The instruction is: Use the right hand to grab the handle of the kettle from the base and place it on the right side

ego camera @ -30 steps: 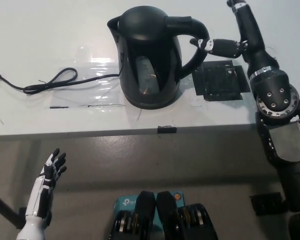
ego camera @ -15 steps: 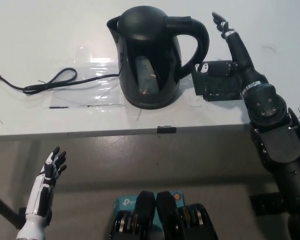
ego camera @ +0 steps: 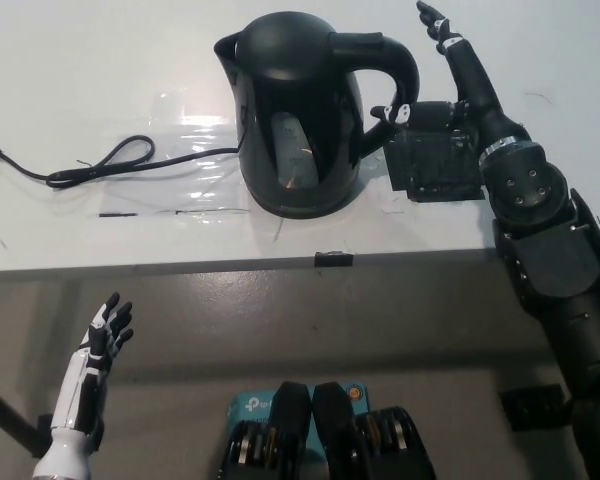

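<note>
Resting low at the near left, below the table edge, the white left hand (ego camera: 102,345) holds nothing, its fingers spread. Farther up, on the white table (ego camera: 70,60), one black kettle (ego camera: 302,115) sits on its base (ego camera: 300,205), which shows only as a dark rim under the body, and one black power cord (ego camera: 80,168) trails off to the left. One dark square mat (ego camera: 435,165) lies just to the right of the kettle, where the kettle would presumably be set down. The black right hand (ego camera: 432,85) reaches in beside the kettle's handle (ego camera: 395,75), close to it on the right; its fingers point away from the camera and appear extended, wrapped around nothing, so it reads as open and the handle is not yet held. This looks like the approach step, with the grab itself not begun. The next move calls for bringing the hand sideways to the handle loop, closing the fingers around it firmly, then lifting straight up off the base before carrying rightward.
</note>
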`<state>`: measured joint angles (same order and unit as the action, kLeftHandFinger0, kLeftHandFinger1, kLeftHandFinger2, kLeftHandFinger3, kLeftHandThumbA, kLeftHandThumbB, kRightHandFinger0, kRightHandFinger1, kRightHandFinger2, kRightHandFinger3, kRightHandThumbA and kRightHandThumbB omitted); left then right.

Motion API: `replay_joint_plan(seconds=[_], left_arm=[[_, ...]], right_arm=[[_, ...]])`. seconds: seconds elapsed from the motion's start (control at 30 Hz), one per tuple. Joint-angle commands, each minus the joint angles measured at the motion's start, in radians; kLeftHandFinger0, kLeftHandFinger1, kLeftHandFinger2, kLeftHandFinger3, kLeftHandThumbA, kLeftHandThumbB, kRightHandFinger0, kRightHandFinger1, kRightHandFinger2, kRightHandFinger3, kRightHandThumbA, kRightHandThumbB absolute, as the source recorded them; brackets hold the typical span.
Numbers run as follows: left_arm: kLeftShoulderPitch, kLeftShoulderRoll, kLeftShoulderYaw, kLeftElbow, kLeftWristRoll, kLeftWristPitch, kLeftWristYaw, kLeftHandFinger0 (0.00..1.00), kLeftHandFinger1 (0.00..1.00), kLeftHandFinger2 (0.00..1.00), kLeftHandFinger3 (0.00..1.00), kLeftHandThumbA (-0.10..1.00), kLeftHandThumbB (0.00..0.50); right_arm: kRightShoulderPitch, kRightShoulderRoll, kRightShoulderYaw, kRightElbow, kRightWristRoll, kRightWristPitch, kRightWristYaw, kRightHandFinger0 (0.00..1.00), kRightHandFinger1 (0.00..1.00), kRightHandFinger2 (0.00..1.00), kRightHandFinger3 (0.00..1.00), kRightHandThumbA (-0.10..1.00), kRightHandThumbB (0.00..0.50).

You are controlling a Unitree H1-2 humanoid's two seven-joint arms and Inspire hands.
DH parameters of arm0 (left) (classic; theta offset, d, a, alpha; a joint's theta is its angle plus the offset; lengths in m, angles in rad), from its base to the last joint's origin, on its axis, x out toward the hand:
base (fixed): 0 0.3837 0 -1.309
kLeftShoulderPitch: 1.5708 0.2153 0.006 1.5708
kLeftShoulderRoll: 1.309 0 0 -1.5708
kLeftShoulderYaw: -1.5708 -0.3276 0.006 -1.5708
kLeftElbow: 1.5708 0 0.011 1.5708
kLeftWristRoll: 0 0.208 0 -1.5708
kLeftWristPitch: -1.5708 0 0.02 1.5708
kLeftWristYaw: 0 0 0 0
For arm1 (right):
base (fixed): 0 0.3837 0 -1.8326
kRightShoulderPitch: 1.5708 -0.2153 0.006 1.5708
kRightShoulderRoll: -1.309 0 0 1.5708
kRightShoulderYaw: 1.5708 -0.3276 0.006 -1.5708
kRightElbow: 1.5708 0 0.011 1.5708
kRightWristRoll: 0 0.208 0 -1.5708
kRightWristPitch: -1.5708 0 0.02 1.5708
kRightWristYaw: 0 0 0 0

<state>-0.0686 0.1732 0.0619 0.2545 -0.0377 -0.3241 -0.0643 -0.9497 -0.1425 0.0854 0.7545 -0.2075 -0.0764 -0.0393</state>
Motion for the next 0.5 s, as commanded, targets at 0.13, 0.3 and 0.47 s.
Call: replay_joint_plan(seconds=[0.13,0.3,0.47], left_arm=[[-0.018,0.010,0.005,-0.033,0.004,-0.030,-0.001,1.00,1.00,1.00,1.00,1.00,0.500],[-0.015,0.010,0.005,-0.036,-0.001,-0.032,-0.003,1.00,1.00,1.00,1.00,1.00,0.500],[-0.012,0.011,0.005,-0.045,-0.008,-0.021,-0.007,1.00,1.00,1.00,1.00,1.00,0.500]], right_arm=[[-0.106,-0.002,-0.004,0.041,-0.002,-0.060,-0.031,1.00,1.00,1.00,1.00,0.98,0.321],[-0.125,0.005,0.010,0.120,-0.018,-0.082,-0.051,1.00,1.00,1.00,1.00,0.98,0.325],[-0.145,0.010,0.008,0.187,-0.017,-0.105,-0.062,1.00,1.00,1.00,1.00,0.97,0.314]])
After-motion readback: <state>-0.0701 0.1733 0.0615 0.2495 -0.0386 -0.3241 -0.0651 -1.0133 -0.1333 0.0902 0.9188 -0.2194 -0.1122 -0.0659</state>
